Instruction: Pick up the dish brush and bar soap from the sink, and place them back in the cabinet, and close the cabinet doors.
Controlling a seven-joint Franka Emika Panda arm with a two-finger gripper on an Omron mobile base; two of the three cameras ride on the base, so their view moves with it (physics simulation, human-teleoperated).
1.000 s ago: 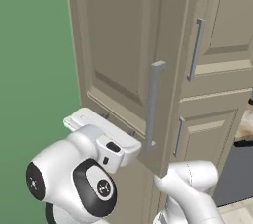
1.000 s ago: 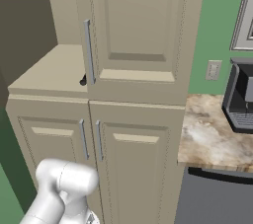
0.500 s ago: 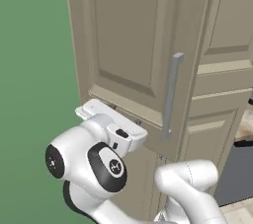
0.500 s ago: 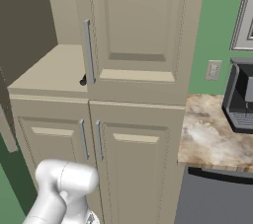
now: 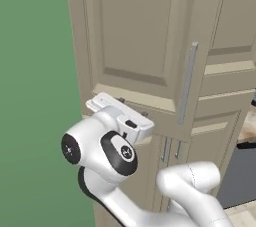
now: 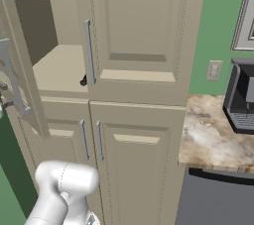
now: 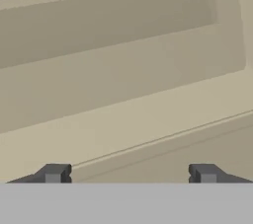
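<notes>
Against the tall beige cabinet point(image 5: 150, 46), the white arm presses its hand close to the lower rail of the left cabinet door point(image 5: 135, 36), which stands swung partway out from the frame. From the hand camera, the pincer point(image 7: 130, 173) shows two dark fingertips point(image 7: 53, 172) set wide apart, nothing between them, facing the beige raised-panel moulding at close range; whether they touch the wood cannot be told. No brand, label or writing can be read anywhere.

The door's long grey bar handle point(image 5: 187, 83) runs vertically, to the right of the hand. From the right base camera, the same door is seen nearly edge-on at the frame's left side, its handle point(image 6: 10, 78) cut off and hard to make out. The right cabinet door point(image 6: 141, 33) sits closed, its grey handle point(image 6: 89, 53) upright. Behind that door's edge, a small dark shape point(image 6: 84, 81) rests on the beige shelf point(image 6: 54, 70), mostly hidden, too little showing to tell which way it points. Beside the cabinet, a marbled worktop point(image 6: 213, 132) carries a dark coffee machine point(image 6: 241, 100), cropped by the frame.
</notes>
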